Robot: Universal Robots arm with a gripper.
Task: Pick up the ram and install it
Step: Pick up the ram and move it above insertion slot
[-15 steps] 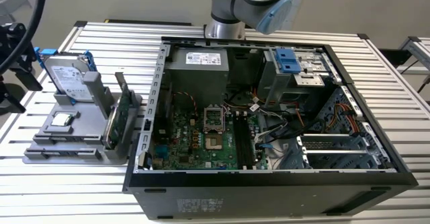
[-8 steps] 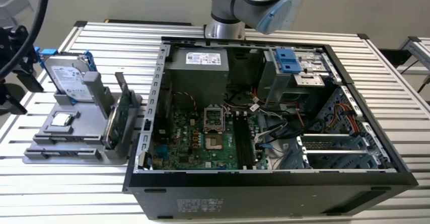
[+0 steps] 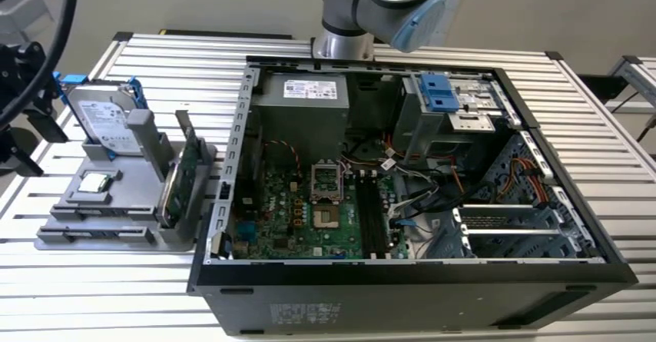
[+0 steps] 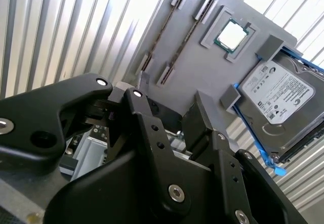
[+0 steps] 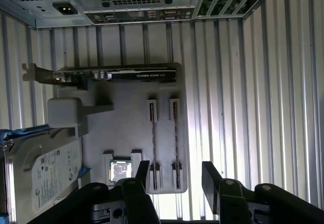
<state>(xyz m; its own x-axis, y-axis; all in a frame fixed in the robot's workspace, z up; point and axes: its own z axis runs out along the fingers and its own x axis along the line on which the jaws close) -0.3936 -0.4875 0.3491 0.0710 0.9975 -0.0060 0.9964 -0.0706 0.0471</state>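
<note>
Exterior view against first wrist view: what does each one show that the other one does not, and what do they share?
Exterior view adds: the motherboard and power supply inside the open case, plus the arm. First wrist view adds: the open gripper, the case's rear panel, and a top-down look at two ram sticks. Shared: the grey holder, hard drive, processor chip, expansion card.

Your counter (image 3: 92,296) is built of ribbed silver slats running side by side, and bright light glares off them. Behind it you see a plain pale wall (image 3: 205,0). A second counter (image 3: 641,71), slatted too, stands at the exterior view's right edge.
</note>
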